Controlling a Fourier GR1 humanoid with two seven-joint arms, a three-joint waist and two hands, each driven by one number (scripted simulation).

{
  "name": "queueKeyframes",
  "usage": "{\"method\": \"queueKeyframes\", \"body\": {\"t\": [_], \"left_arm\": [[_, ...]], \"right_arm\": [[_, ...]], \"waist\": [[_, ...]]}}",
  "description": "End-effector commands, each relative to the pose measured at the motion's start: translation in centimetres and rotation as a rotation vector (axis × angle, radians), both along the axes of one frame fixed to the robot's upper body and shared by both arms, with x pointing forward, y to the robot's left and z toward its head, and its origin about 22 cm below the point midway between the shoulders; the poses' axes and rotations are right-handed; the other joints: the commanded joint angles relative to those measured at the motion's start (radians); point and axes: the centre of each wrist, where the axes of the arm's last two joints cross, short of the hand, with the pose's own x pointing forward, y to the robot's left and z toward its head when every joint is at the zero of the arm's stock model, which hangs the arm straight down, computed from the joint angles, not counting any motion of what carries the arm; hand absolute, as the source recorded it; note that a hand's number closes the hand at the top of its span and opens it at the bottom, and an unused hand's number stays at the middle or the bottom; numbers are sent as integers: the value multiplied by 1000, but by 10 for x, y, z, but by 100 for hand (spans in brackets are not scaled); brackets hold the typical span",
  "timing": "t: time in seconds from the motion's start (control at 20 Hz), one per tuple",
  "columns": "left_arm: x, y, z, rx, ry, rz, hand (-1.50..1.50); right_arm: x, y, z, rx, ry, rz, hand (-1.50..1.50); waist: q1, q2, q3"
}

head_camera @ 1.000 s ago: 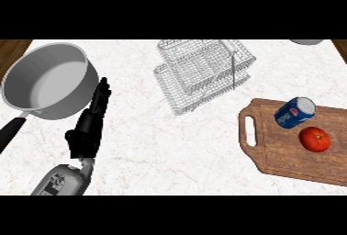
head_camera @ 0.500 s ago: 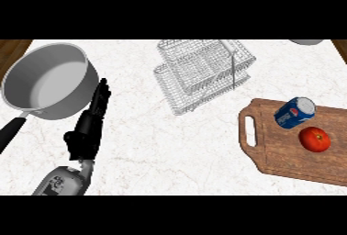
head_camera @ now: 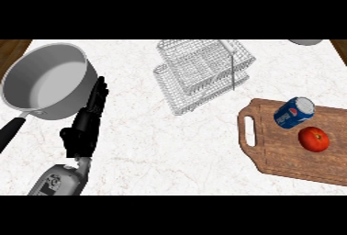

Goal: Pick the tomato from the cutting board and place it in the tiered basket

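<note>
One hand is showing: the left hand [head_camera: 85, 126] is lying over the white counter [head_camera: 169, 151] at the view's left, fingers stretched straight and holding nothing, fingertips just beside the grey saucepan [head_camera: 44, 82]. Tomato [head_camera: 314, 138] is sitting on the wooden cutting board [head_camera: 284, 158] at the right, well apart from the hand. Blue can [head_camera: 293, 112] is standing upright on the same board, near the tomato. Wire tiered basket [head_camera: 200, 73] is standing at top centre, between saucepan and board.

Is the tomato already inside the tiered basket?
No, the tomato lies on the cutting board, beside the blue can, apart from the tiered basket.
</note>
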Motion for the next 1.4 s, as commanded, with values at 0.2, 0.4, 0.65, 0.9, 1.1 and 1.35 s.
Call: {"method": "queueKeyframes", "body": {"t": [0.2,0.4,0.65,0.9,1.1,1.35], "left_arm": [[-5,-15,2,5,-13,5,0],[14,9,-7,-5,-2,27,0],[-3,-7,-16,-3,3,-4,0],[9,-5,-5,1,14,4,0],[-1,-3,-2,6,-6,3,0],[-18,1,-13,11,-9,27,0]], "right_arm": [[27,-14,-11,10,5,51,-150],[15,-32,-32,-14,3,-1,-150],[30,-30,-69,6,69,5,-150],[34,-27,-68,13,84,19,-150],[54,-26,-77,45,87,27,-150],[53,-9,-81,25,106,36,-150]], "waist": [[7,-1,-1],[-10,-2,-2],[2,0,-2],[-6,-2,-2],[7,0,-1],[0,-3,-2]]}}
